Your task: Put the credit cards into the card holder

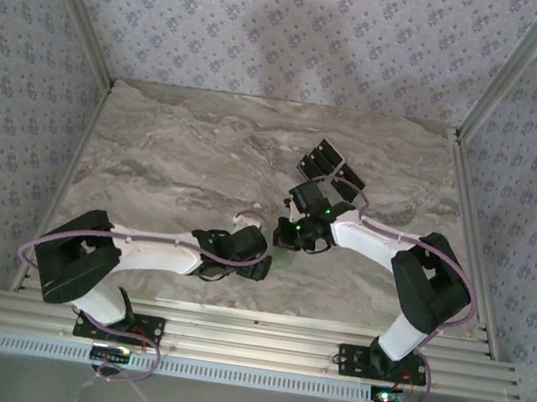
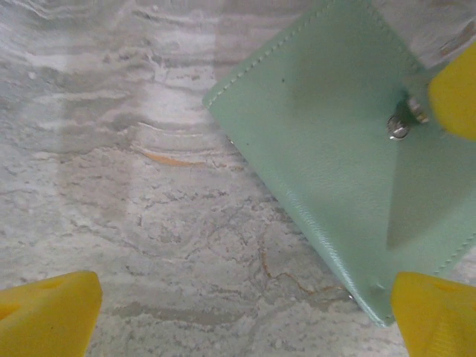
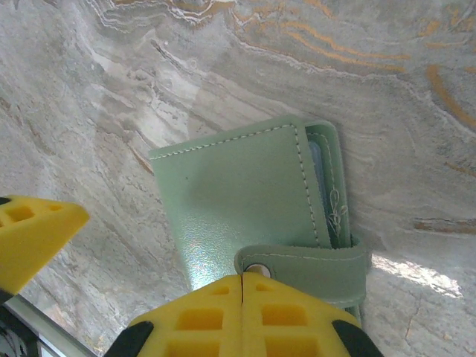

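Starting at the right gripper (image 3: 243, 288), its jaws are pressed together. The yellow tips meet along a seam and bear on the strap (image 3: 320, 260) of the card holder (image 3: 238, 193), just beside the metal snap (image 3: 258, 269). Whether any of the strap is nipped between them I cannot tell. That placement reads as an effort to fold back the strap, its snap already undone, since the holder lies shut and flat on the worktop (image 1: 184, 158) and nothing can go in until it opens. The left gripper (image 2: 245, 301) hangs low beside it with jaws wide apart and gripping nothing, one of its fingers (image 2: 435, 312) at a corner of the holder and the other over bare stone. I judge it is there to brace the holder while the right one pulls. From the left wrist, the right gripper's yellow tip shows close by the snap. Seen from above, the holder lies under and between the two wrists, near the middle of the worktop. Along its open edge a sliver of grey-blue lining (image 3: 317, 160) shows and no black card is visible inside, though the closed panel hides most of the interior. The credit cards (image 1: 328, 157) lie further back and to the right, well apart from the holder, so by my reading none is loaded and opening comes first.
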You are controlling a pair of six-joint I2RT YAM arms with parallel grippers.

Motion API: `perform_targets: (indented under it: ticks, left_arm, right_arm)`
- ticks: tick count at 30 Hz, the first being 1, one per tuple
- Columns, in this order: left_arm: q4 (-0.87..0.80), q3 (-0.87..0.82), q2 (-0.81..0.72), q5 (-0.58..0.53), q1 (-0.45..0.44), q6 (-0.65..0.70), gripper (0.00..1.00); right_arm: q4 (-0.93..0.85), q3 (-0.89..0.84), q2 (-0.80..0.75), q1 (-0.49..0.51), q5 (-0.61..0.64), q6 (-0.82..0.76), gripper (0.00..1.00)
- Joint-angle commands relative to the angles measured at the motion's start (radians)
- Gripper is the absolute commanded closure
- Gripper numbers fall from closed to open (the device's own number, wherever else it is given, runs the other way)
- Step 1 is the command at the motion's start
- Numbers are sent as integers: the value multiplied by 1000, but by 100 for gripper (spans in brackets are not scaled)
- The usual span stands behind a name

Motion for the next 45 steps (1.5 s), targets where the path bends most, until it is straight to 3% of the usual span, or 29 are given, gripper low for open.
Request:
perform_targets:
  ticks: [1,10,21,45]
  left_arm:
    - [14,-13,-70,-25,17,-29,0]
    - [-79,-6,-118,-47,99,-77,0]
    - [-51,17,-67,0,186,-44,0]
    - [-27,74,73,44,192,-15,0]
  right_arm:
    - [-12,-7,21,3,-9,-16,100]
    - [-12,-3,28,4,-15,-17,100]
    - [-12,-3,60,0,-10,-26,100]
    - [-45,-78,97,14,39,-39,100]
